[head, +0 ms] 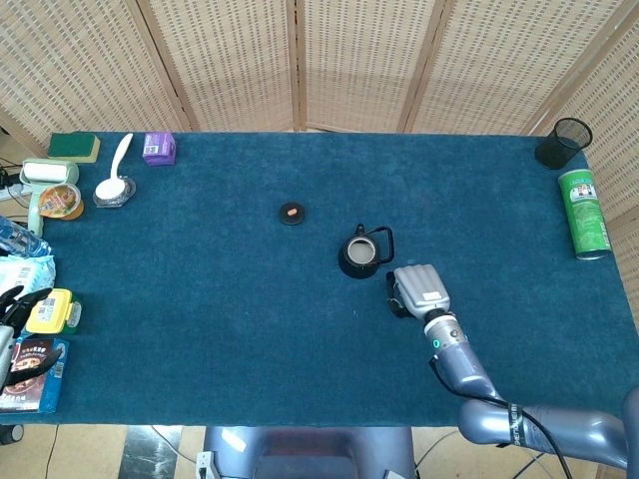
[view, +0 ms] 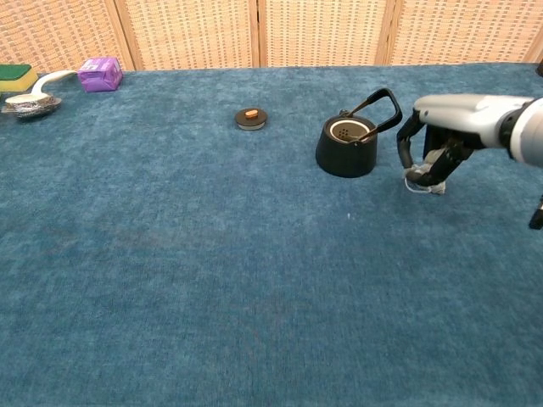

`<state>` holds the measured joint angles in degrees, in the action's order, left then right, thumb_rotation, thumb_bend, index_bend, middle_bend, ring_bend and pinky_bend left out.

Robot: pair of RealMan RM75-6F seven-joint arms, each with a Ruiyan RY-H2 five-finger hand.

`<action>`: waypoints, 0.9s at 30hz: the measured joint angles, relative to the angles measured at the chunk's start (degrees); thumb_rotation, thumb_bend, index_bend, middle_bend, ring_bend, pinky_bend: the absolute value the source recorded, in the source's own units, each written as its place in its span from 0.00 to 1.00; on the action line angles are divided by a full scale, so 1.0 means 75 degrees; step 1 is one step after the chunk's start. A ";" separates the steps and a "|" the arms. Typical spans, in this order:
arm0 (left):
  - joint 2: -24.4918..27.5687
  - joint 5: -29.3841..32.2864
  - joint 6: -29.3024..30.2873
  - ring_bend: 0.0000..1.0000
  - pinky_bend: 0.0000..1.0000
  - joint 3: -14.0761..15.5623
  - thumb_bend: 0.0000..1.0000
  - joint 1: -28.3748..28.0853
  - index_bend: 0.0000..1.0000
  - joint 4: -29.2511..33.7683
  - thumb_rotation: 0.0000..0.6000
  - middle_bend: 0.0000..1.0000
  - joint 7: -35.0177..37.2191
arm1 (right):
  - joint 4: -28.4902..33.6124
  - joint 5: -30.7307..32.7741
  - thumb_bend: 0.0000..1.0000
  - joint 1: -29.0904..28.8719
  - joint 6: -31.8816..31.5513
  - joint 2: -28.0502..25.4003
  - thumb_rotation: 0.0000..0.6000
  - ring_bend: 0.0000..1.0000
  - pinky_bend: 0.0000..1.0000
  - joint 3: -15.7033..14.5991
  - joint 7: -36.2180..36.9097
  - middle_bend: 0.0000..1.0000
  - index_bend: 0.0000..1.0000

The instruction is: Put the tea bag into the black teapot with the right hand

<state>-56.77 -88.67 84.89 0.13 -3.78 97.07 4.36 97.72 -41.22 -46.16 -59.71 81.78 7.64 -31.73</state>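
tea bag (view: 422, 181): small, pale, on the table's cloth right of centre, beside the black teapot (view: 347, 146)
right hand (view: 441, 144): fingers curled down onto it; a firm hold cannot be told
handling: likely light, soft; pinch its top

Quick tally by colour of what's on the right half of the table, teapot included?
Black: 2, teapot and mesh cup
Green: 1, can
White: 1, tea bag under the right robot hand
Total: 4
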 measured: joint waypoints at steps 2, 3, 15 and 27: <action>-0.0004 -0.0024 0.0018 0.08 0.15 0.0016 0.27 0.0012 0.12 0.0027 1.00 0.21 -0.0005 | 0.0182 -0.0118 0.47 0.0060 -0.0099 -0.0174 1.00 1.00 1.00 0.0053 0.0071 1.00 0.66; -0.0011 -0.0030 0.0024 0.08 0.15 0.0025 0.26 0.0020 0.12 0.0040 1.00 0.21 -0.0002 | 0.0254 -0.0155 0.47 0.0080 -0.0127 -0.0241 1.00 1.00 1.00 0.0077 0.0101 1.00 0.66; -0.0113 -0.0152 0.0096 0.08 0.15 0.0188 0.27 0.0153 0.12 0.0059 1.00 0.21 0.0059 | 0.1176 -0.0368 0.48 0.0138 -0.0267 -0.1283 1.00 1.00 1.00 0.0668 0.0504 1.00 0.66; -0.0086 -0.0209 0.0194 0.08 0.15 0.0268 0.26 0.0264 0.12 0.0007 1.00 0.21 0.0157 | 0.1890 -0.0292 0.48 0.0103 0.0088 -0.2212 1.00 1.00 1.00 0.1403 0.1538 1.00 0.66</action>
<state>-57.42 -90.24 86.34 2.13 -1.80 97.12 5.54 111.90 -43.41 -45.38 -59.05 65.19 18.17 -20.20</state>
